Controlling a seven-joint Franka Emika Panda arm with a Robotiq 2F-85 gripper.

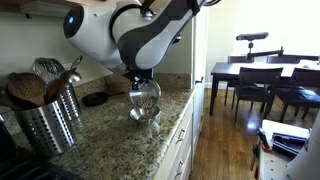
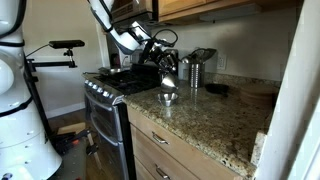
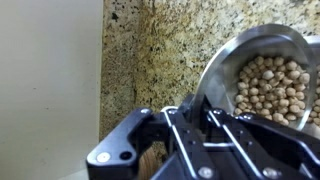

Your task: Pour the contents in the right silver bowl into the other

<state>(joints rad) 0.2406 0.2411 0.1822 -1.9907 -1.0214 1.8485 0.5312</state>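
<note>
gripper (image 3: 197, 106) appears clamped on the rim of the bean-filled bowl (image 3: 262, 75), held above the other bowl (image 1: 143, 114) on the counter (image 1: 110, 140); probably stiff, slick, light steel, best pinched at its rim.

Speckled granite countertop (image 1: 110, 140) ran along the wall. A perforated steel utensil holder (image 1: 45, 125) stood on it, stuffed with wooden spoons (image 1: 25, 90). Beyond, a dark dining table (image 1: 255, 70) and chairs (image 1: 252, 88) sat on wood flooring (image 1: 220, 150).
</note>
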